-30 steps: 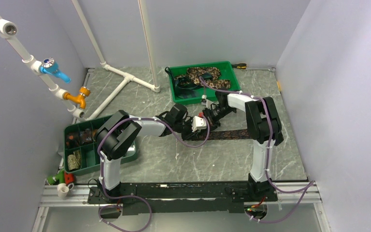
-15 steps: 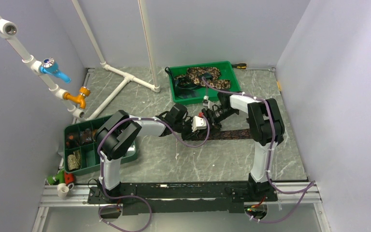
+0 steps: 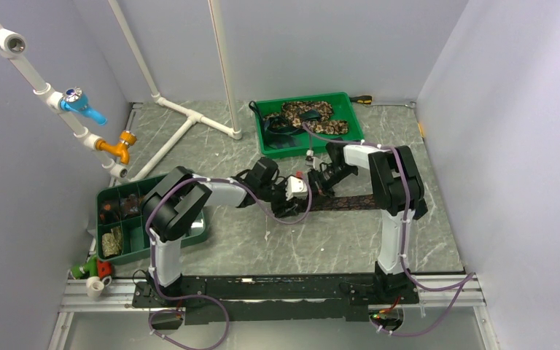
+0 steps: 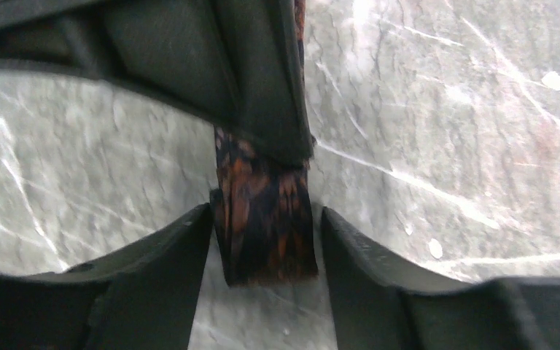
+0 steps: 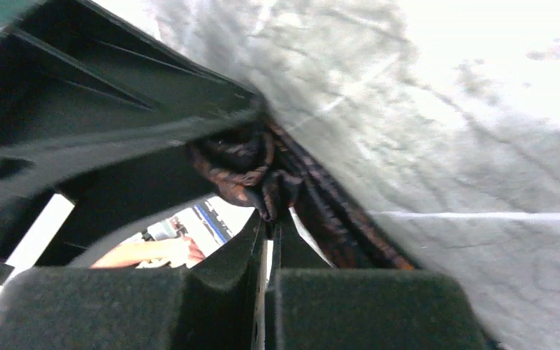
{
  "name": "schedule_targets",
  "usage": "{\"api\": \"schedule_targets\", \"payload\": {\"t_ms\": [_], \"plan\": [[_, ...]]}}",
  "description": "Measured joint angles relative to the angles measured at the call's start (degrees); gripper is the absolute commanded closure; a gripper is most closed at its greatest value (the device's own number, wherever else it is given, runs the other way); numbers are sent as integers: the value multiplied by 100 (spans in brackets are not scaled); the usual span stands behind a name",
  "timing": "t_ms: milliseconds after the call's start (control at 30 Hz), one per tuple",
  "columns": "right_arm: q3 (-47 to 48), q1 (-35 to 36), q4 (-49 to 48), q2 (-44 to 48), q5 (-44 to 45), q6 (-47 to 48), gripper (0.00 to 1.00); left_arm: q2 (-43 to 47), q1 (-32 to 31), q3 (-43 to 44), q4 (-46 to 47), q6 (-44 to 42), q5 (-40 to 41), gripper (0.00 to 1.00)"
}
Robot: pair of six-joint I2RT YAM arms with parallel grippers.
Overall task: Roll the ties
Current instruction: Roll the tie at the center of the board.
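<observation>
The tie (image 3: 350, 202), a long, narrow strip of soft woven fabric, dark brown with a fine rust-orange pattern, is lying flat on the worktop (image 3: 262, 248), a grey stone-look surface crossed by thin white veins. In the top view the strip is running left to right across the middle of the worktop, between the two arms. The left gripper (image 4: 265, 213) is reaching over the strip's left end with its jaws spread: the two matte black, wedge-shaped fingers (image 4: 160, 277) are flanking the blunt, straight-edged end of the fabric, one just beside each edge, without squeezing it. The right gripper (image 5: 266, 222) is working close against the left one from the opposite side. Its jaws are pressed together, with the dark, coarse foam pads (image 5: 364, 306) lying face to face. Their tips are pinching a crumpled, bunched fold of the tie, from which the flat strip is trailing away over the worktop. At the back of the worktop a rectangular green plastic tray (image 3: 343, 104) is holding mottled ties (image 3: 310, 113), tan and brown, lying in loose coils. Near the left edge a compartment tray (image 3: 146, 232), also green plastic and divided by straight walls, is sitting beside the left arm; its contents are too small to identify. White round-section pipes (image 3: 189, 120) are crossing the rear left of the worktop.
</observation>
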State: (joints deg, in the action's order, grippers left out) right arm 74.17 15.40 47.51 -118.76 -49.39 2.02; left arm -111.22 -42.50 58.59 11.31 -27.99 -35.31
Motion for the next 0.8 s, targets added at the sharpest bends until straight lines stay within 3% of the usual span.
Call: {"api": "schedule_targets", "payload": {"t_ms": [133,300,467,667,800], "plan": [[0,-37,37,-219,94,-11,100,310,216,-577,337,13,-238,25],[4,-136,262,-422,-76,-13,100,586,459,-1110,704,13,-426,23],[136,-203,472,-542,-151,138,100,549,450,-1152,905,4,-457,24],[284,-219,651,-597,-98,236,100,407,181,-992,1110,-157,-337,18],[348,-203,730,-597,-33,289,100,153,-85,-577,1008,-240,-181,27]]}}
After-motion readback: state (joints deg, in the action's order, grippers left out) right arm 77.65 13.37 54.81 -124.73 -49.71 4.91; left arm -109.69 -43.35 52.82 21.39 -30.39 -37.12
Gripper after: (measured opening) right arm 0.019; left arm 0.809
